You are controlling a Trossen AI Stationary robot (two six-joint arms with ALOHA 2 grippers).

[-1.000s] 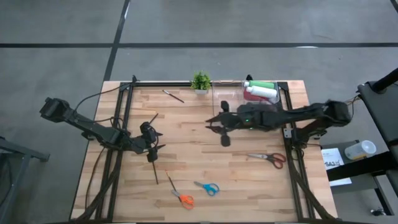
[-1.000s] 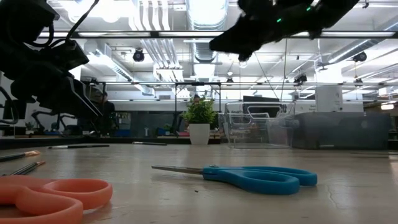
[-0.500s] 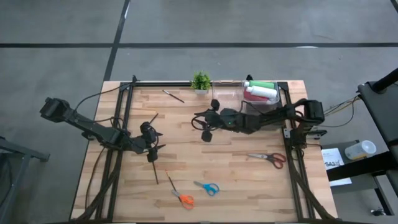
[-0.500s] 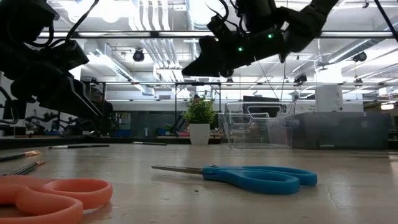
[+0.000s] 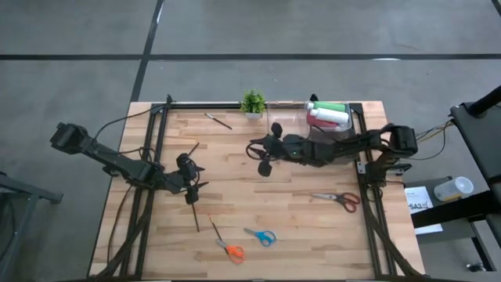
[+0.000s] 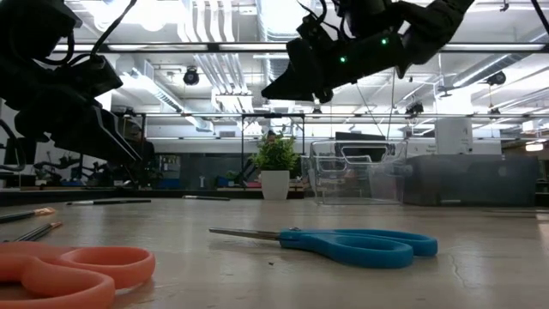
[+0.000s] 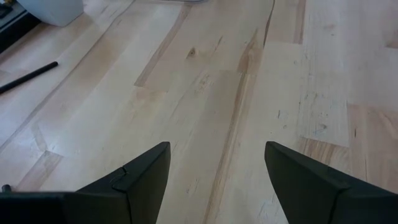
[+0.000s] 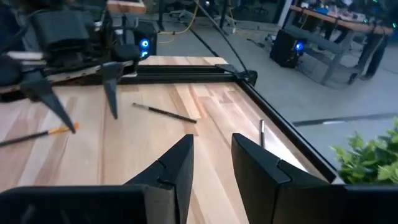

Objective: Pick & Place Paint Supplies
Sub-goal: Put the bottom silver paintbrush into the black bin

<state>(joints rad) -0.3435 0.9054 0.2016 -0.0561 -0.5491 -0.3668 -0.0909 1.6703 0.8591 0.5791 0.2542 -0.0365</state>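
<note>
We see the right end effector (image 5: 261, 157) mid-desk, fingers a narrow gap apart, empty, facing a brush (image 8: 163, 112). Bottles (image 5: 327, 114) sit in the grey bin (image 5: 286, 117), prob. their goal. Left end effector (image 5: 192, 186) apart, waiting nr another brush (image 5: 195, 215).

The middle of the table (image 5: 297, 219) is bare wood, open to a gripper from any side. At twelve o'clock the potted plant (image 5: 252, 103) and the grey bin (image 5: 291, 117) of bottles (image 5: 327, 114) block the far edge. The right gripper (image 5: 264, 153), fingers slightly apart and empty, hangs over the centre. At nine o'clock the left gripper (image 5: 191, 182), jaws wide, stands above brushes (image 5: 194, 213). Scissors lie at six (image 5: 261, 236), at seven (image 5: 228, 249) and at four (image 5: 338, 199).
</note>
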